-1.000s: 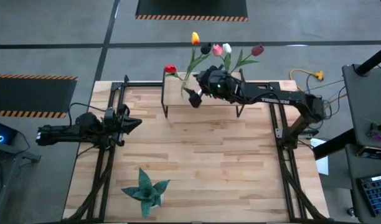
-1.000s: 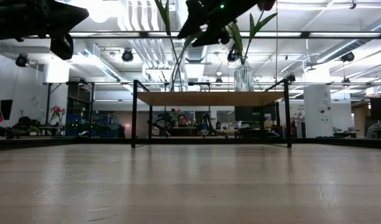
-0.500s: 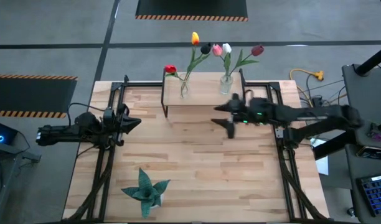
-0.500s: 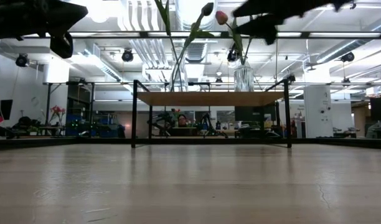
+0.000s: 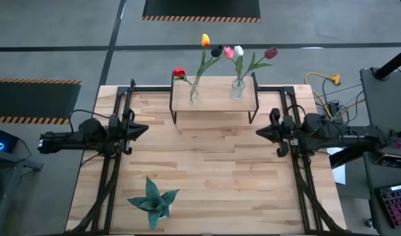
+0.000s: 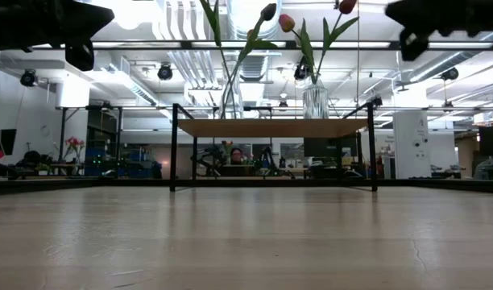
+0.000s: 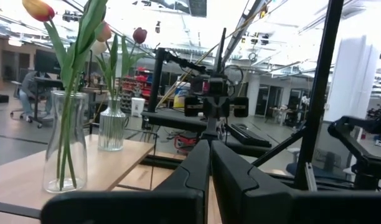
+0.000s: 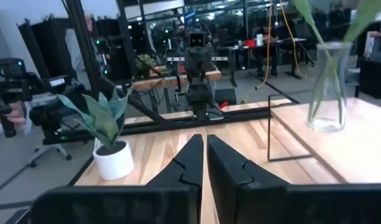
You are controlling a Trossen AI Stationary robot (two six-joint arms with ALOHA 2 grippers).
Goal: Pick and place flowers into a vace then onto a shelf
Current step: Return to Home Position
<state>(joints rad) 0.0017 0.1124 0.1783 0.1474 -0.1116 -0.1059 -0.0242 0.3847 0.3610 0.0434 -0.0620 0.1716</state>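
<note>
Up on the shelf (image 5: 213,108), at the far edge of the surface (image 5: 213,177), two clear vases are seen standing upright and apart, the left vase (image 5: 194,96) and the right vase (image 5: 237,88). The flowers (image 5: 229,52) are held in them, heads fanned out above. Over the surface's right side the right tool (image 5: 261,132) is parked, fingers pressed together, nothing gripped. Over the left side the left tool (image 5: 143,129) is held, likewise closed and empty. Near left, a spiky potted plant (image 5: 152,200) is set.
</note>
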